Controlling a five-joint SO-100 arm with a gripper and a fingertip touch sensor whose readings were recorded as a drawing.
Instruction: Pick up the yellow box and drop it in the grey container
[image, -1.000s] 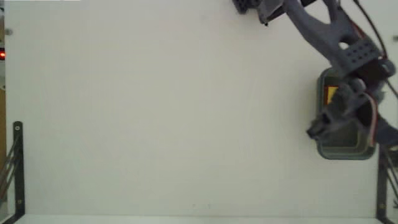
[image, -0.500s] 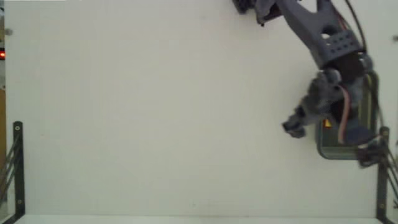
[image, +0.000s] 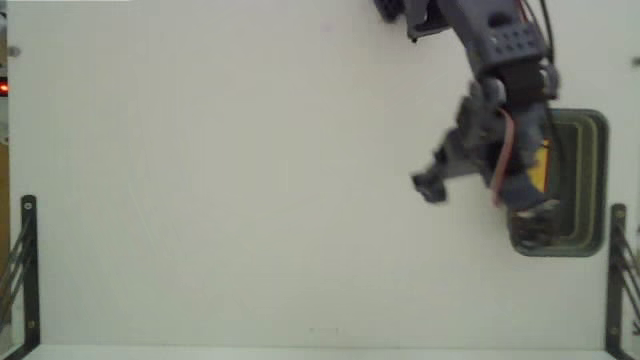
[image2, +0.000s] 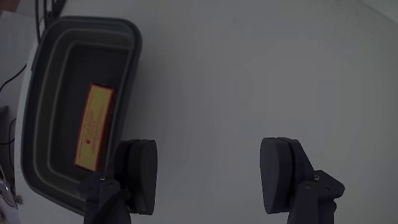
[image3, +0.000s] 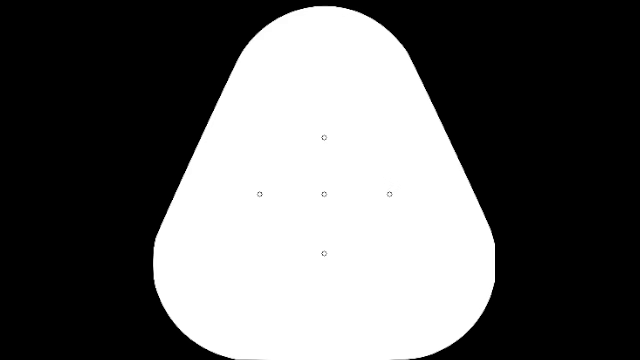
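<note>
A: At the left edge of the wrist view, what sits there?

B: The grey container (image2: 46, 74), a rounded tub with a thick rim. The yellow box (image2: 93, 126) lies flat on its floor, long side running along the tub, a small red mark at its middle.

A: And right of that?

B: The jaws (image2: 211, 174) stand wide apart with nothing between them, only the pale surface (image2: 261, 68) showing in the gap. The left finger (image2: 140, 174) overlaps the tub's near rim in the view; the other finger (image2: 283, 174) is over bare surface.

A: Does the fixed view agree?

B: Yes. A black bracket (image: 28, 270) stands at the far left. Further right the arm (image: 495, 110) reaches down from the top edge, partly covering the container (image: 590, 180) at the right side. A sliver of the box (image: 541, 165) shows inside the tub beside the arm.
</note>
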